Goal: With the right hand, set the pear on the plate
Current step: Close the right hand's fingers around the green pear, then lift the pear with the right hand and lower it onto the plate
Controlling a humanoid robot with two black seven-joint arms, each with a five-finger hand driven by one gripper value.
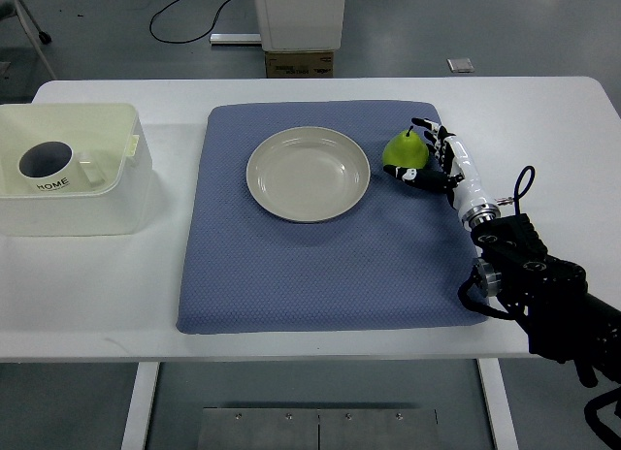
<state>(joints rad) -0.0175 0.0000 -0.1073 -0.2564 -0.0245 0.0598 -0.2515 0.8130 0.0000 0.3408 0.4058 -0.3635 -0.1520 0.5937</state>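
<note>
Top view shows the pear [406,150] standing upright on the blue mat [320,266], just beside the right rim of the empty plate [308,174] but not on it — the placing has yet to happen. The likeliest trouble from here, as I judge it, is a weak hold: the fruit is round and smooth, narrowing toward its stem, so fingers that meet it only along one flank could let it roll or squirt out when lifted. With the plate so near, a sideways nudge might also push the pear against the rim and shift the dish instead of carrying the fruit over it. The right hand [437,159] comes in from the lower right, its black-tipped fingers [423,128] curled around the pear's right side and lower front, touching it — a partial wrap, moderately closed, not a tight fist. Whether the grip already bears weight cannot be told, since the pear looks to rest on the mat. The left arm is nowhere in view.
</note>
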